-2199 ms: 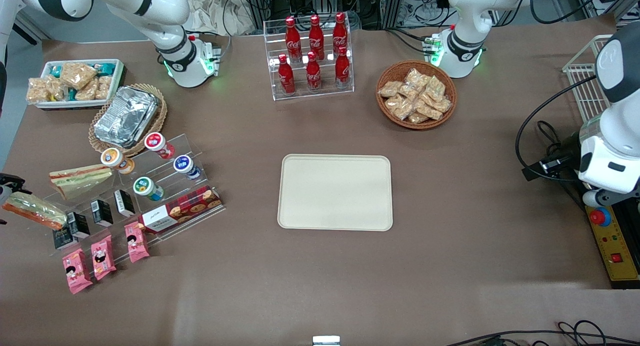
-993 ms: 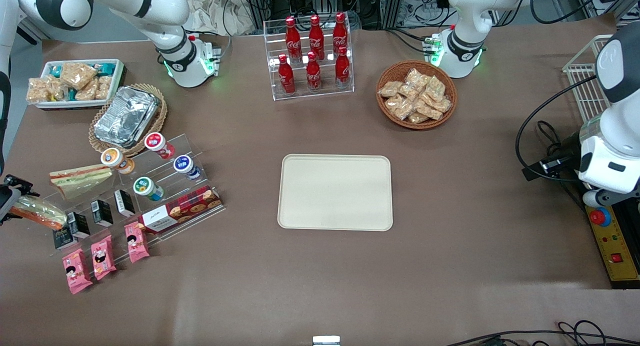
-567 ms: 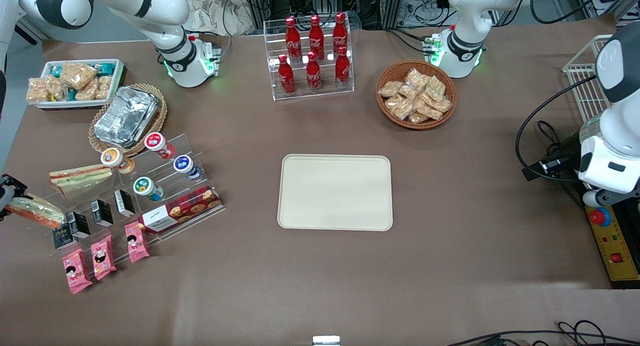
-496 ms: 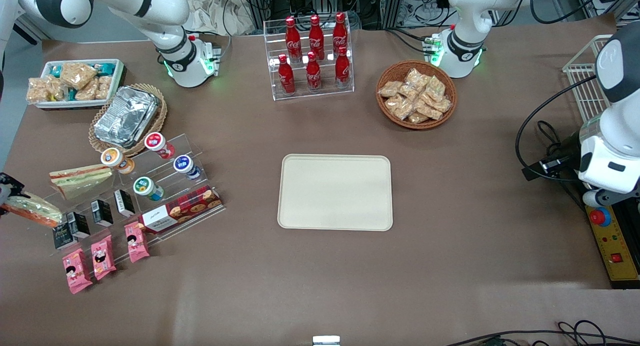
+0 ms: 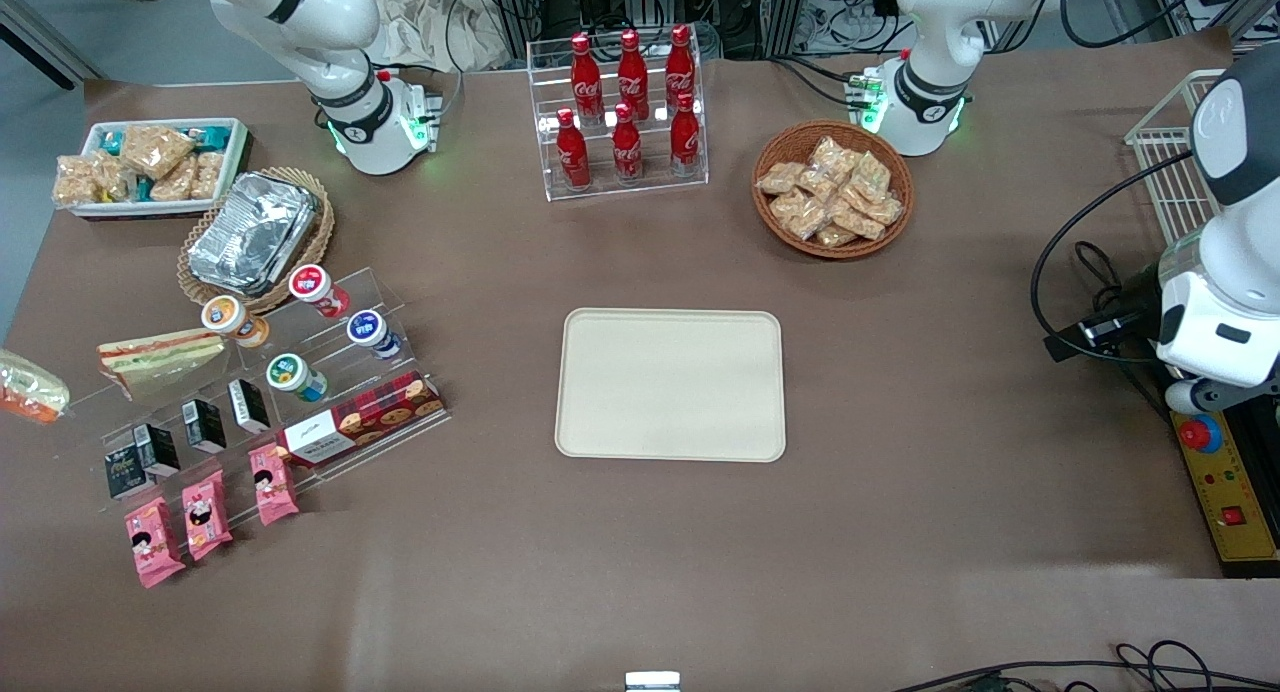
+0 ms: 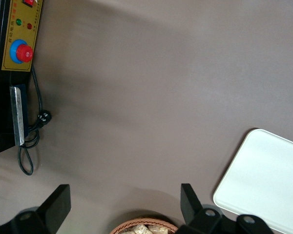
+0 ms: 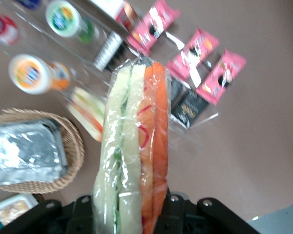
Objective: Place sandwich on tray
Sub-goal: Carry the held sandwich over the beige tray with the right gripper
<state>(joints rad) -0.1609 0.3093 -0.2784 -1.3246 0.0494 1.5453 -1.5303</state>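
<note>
Hanging in the air at the working arm's end of the counter (image 5: 640,572), the sandwich (image 7: 132,151) shows its pale bread, green filling and orange strip through clear wrap. The hand (image 7: 132,214) grips it at one end, fingers clenched on the wrap. Below it lie pink snack packets (image 7: 195,53), small black boxes (image 7: 188,105), yogurt cups (image 7: 36,75), another wrapped sandwich (image 7: 85,112) and a basket holding a foil container (image 7: 27,156). The tray (image 5: 670,384) sits bare mid-counter, well apart from the sandwich.
</note>
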